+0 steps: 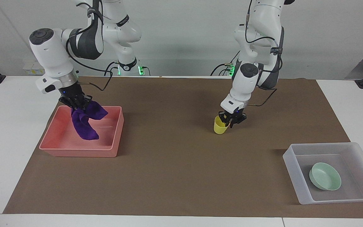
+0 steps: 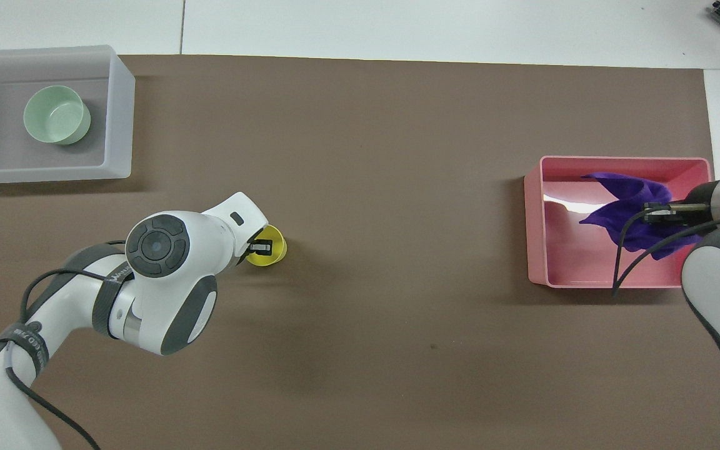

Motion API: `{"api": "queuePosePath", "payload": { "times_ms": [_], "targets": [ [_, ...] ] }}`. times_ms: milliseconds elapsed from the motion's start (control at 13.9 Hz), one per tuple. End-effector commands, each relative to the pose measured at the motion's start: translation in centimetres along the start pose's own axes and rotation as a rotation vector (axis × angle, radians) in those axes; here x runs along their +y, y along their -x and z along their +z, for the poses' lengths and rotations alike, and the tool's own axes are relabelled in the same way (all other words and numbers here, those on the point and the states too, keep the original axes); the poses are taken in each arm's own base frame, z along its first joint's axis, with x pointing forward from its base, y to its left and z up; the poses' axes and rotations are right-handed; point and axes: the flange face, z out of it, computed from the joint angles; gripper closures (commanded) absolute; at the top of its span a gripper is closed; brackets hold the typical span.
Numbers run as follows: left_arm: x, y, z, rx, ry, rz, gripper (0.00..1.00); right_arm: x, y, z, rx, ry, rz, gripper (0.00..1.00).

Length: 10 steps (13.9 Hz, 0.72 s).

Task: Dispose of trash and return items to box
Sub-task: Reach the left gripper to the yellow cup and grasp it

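Purple rag hung into the pink tray from the right gripper pinching it, the left gripper was closing on the yellow cup rim mid-table, and farthest out the green bowl sat in the clear box.

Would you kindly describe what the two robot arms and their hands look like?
Both arms have glossy white rounded shells with dark grey joint sections and round grey end caps. Thin black cables loop along them. The left hand and right hand are small, black, two-fingered, each below a silver wrist ring. Green lights glow at both bases.
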Motion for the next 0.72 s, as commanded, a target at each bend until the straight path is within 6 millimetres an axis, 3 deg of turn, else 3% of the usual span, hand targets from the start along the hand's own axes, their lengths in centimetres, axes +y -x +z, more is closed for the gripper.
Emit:
{"api": "queuePosePath", "payload": {
  "times_ms": [0, 288, 432, 577, 649],
  "targets": [
    [0.4, -0.2, -0.9, 0.028, 0.003, -0.018, 1.0, 1.0, -0.2, 3.2, 0.005, 0.001, -0.012, 1.0],
    [-1.0, -2.6, -5.3, 0.039, -0.006, -0.045, 1.0, 1.5, 0.5, 6.4, 0.005, 0.004, -0.003, 1.0],
    [-4.1, -5.3, -8.0, 0.055, -0.027, -0.071, 1.0, 1.8, 0.2, 8.6, 0.0, 0.007, 0.001, 1.0],
    [-8.3, -8.4, -10.4, 0.1, -0.066, -0.076, 1.0, 1.8, -0.1, 9.7, 0.008, 0.01, 0.002, 1.0],
    [-10.4, -9.8, -10.5, 0.116, -0.075, -0.062, 1.0, 1.8, -0.2, 10.1, 0.008, 0.01, 0.003, 1.0]
  ]
}}
